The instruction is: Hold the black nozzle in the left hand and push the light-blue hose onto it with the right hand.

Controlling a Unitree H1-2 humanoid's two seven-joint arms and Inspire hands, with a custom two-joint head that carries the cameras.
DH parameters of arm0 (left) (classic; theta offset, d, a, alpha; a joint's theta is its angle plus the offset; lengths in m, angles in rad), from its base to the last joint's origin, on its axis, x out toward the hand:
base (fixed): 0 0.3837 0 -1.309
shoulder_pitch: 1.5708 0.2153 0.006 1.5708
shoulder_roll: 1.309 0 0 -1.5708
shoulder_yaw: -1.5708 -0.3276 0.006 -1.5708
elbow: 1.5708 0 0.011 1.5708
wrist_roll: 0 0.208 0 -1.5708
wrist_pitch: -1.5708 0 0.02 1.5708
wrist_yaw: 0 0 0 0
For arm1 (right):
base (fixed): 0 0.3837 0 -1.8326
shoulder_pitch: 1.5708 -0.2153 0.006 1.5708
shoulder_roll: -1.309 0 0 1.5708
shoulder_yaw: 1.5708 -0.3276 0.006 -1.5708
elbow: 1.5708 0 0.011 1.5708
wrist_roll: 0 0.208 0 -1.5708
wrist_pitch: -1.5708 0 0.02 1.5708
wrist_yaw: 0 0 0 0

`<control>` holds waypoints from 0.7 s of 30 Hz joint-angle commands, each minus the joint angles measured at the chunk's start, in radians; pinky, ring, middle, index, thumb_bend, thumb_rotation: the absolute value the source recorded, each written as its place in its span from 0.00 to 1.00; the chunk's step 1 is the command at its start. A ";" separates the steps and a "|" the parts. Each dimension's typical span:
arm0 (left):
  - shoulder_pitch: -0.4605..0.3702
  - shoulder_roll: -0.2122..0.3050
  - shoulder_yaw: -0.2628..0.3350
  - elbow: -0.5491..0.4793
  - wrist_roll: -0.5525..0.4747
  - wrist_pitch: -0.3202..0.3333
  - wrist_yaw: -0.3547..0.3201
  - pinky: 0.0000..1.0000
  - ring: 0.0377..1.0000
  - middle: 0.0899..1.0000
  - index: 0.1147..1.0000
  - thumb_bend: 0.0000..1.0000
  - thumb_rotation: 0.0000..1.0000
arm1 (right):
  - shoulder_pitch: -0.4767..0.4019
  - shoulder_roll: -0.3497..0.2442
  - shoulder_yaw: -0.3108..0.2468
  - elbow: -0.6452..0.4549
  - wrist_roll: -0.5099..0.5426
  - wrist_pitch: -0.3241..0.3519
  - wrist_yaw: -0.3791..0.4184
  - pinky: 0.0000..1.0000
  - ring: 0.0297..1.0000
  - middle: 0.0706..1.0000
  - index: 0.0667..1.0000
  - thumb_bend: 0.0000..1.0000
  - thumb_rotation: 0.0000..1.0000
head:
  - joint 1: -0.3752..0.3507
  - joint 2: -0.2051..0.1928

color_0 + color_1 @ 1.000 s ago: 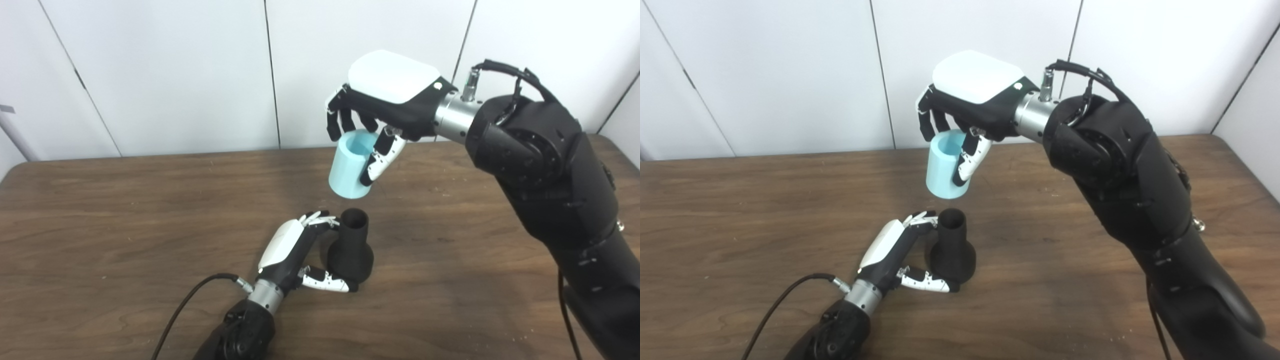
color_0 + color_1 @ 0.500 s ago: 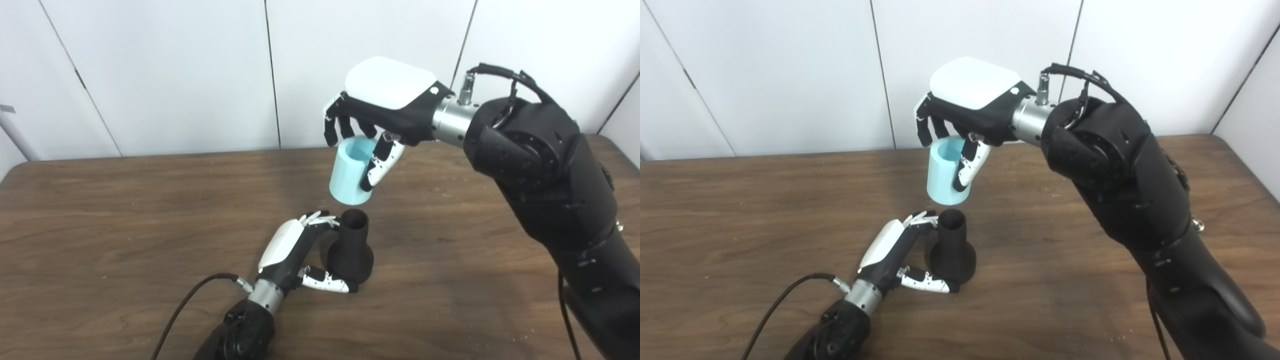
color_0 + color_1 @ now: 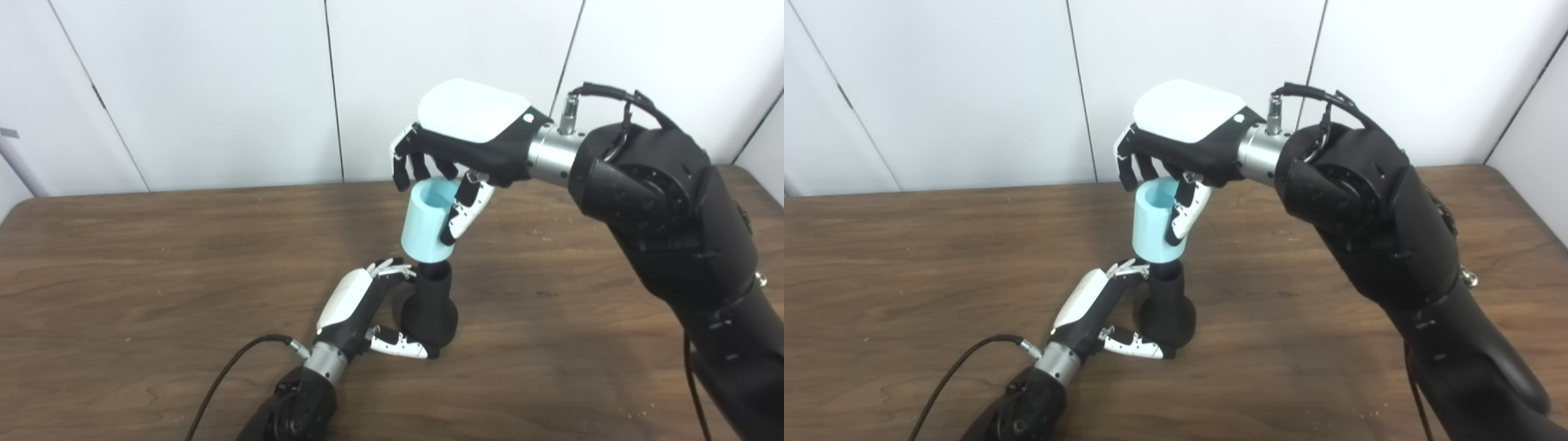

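Note:
The black nozzle [image 3: 430,306] stands upright on the wooden table [image 3: 122,275], narrow neck up and wide base down. My left hand [image 3: 358,306] is shut on it, fingers at the neck and thumb along the base. My right hand [image 3: 456,150] comes in from above, shut on the light-blue hose [image 3: 424,223], a short open tube held upright. The hose's lower rim is just above the top of the nozzle's neck and hides only part of the neck's mouth.
A black cable [image 3: 229,373] runs from my left wrist to the table's front edge. My bulky right arm [image 3: 674,226] fills the right side. White wall panels [image 3: 214,92] stand behind the table's far edge.
My right hand has come down and slightly left with the hose, narrowing the gap so the hose's bottom now nearly meets the nozzle's neck. The left hand and nozzle have stayed still.

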 commanded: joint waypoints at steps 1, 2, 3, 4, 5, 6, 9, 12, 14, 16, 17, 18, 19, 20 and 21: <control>0.046 0.019 -0.009 0.040 0.036 0.033 -0.026 1.00 0.94 0.79 0.42 0.52 0.07 | -0.044 -0.014 -0.011 -0.034 -0.002 0.010 -0.001 0.14 0.35 0.46 0.45 0.52 0.00 | -0.001 0.000; 0.046 0.019 -0.010 0.039 0.036 0.033 -0.026 1.00 0.94 0.79 0.42 0.52 0.07 | -0.045 -0.014 -0.010 -0.035 -0.002 0.010 0.003 0.14 0.35 0.46 0.45 0.52 0.00 | -0.001 0.000; 0.046 0.019 -0.010 0.040 0.037 0.033 -0.025 1.00 0.94 0.79 0.42 0.52 0.07 | -0.046 -0.015 -0.009 -0.037 -0.002 0.011 0.010 0.14 0.35 0.46 0.45 0.52 0.00 | -0.001 0.000; 0.046 0.019 -0.010 0.041 0.038 0.033 -0.025 1.00 0.94 0.79 0.42 0.52 0.07 | -0.046 -0.015 -0.009 -0.038 -0.002 0.012 0.014 0.14 0.35 0.46 0.45 0.52 0.00 | 0.000 0.000; 0.046 0.019 -0.010 0.041 0.038 0.034 -0.025 1.00 0.94 0.79 0.42 0.52 0.07 | -0.047 -0.015 -0.009 -0.038 -0.002 0.012 0.018 0.15 0.35 0.46 0.45 0.52 0.00 | 0.000 0.000; 0.046 0.019 -0.010 0.040 0.038 0.034 -0.025 1.00 0.94 0.79 0.42 0.52 0.07 | -0.048 -0.015 -0.009 -0.037 -0.002 0.012 0.022 0.15 0.33 0.43 0.48 0.51 0.00 | 0.000 0.001; 0.046 0.020 -0.010 0.041 0.038 0.033 -0.024 1.00 0.94 0.79 0.42 0.52 0.07 | -0.050 -0.016 -0.008 -0.035 -0.002 0.013 0.031 0.16 0.31 0.41 0.50 0.51 0.00 | 0.001 0.000; 0.045 0.020 -0.010 0.042 0.039 0.033 -0.024 1.00 0.94 0.79 0.42 0.52 0.07 | -0.053 -0.017 -0.009 -0.036 -0.003 0.015 0.043 0.17 0.31 0.42 0.51 0.51 0.00 | 0.000 0.002; 0.045 0.020 -0.010 0.041 0.038 0.033 -0.024 1.00 0.94 0.79 0.42 0.52 0.07 | -0.053 -0.017 -0.009 -0.037 -0.005 0.015 0.049 0.18 0.31 0.42 0.51 0.51 0.00 | 0.000 0.002; 0.045 0.020 -0.010 0.041 0.038 0.033 -0.025 1.00 0.94 0.79 0.42 0.52 0.07 | -0.054 -0.016 -0.009 -0.037 -0.006 0.015 0.052 0.18 0.31 0.42 0.51 0.51 0.00 | 0.000 0.002; 0.046 0.020 -0.010 0.040 0.038 0.033 -0.025 1.00 0.94 0.79 0.42 0.52 0.07 | -0.052 -0.017 -0.003 -0.035 -0.012 0.016 0.061 0.18 0.31 0.42 0.51 0.51 0.00 | 0.000 0.003; 0.047 0.021 -0.010 0.039 0.038 0.033 -0.025 1.00 0.94 0.79 0.42 0.52 0.07 | -0.052 -0.018 0.002 -0.034 -0.018 0.017 0.068 0.18 0.31 0.42 0.51 0.51 0.00 | 0.000 0.003; 0.047 0.021 -0.010 0.039 0.038 0.033 -0.025 1.00 0.94 0.79 0.42 0.52 0.07 | -0.051 -0.018 0.005 -0.033 -0.021 0.019 0.073 0.19 0.31 0.43 0.51 0.51 0.00 | 0.000 0.003; 0.048 0.021 -0.011 0.036 0.039 0.034 -0.026 1.00 0.94 0.79 0.42 0.52 0.07 | -0.053 -0.019 0.010 -0.034 -0.026 0.025 0.084 0.19 0.31 0.43 0.51 0.51 0.00 | 0.000 0.005; 0.049 0.021 -0.011 0.034 0.040 0.035 -0.027 1.00 0.94 0.79 0.42 0.52 0.07 | -0.055 -0.019 0.012 -0.034 -0.030 0.031 0.092 0.21 0.32 0.43 0.51 0.51 0.00 | 0.000 0.005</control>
